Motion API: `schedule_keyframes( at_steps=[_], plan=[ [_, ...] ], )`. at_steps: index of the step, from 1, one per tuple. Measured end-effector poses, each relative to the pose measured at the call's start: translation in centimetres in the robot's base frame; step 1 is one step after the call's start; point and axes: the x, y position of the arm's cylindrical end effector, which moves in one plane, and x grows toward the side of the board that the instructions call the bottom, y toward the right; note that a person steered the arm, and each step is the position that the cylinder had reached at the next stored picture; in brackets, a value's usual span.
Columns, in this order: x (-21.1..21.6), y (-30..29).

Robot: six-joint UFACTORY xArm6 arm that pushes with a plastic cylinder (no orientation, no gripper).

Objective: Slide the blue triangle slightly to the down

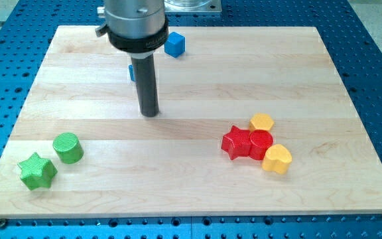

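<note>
My rod stands upright, my tip [150,113] on the board [191,192] just below the blue triangle [131,72], mostly hidden behind it. No claw shows: state untellable.

The arm ends in a wide cylindrical metal housing [135,14], grey on its upper part with a glossy black collar below. A small dark bolt head projects from its left side. A straight, dark grey cylindrical rod extends downward to my tip [150,113], which is flat-ended.
</note>
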Motion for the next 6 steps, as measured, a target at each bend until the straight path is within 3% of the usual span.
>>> schedule_keyframes(
  at_steps=[1,3,6],
  plan=[
    [-2.0,0.1],
    [-13.1,2.2],
    [-12.2,0.3]
  ],
)
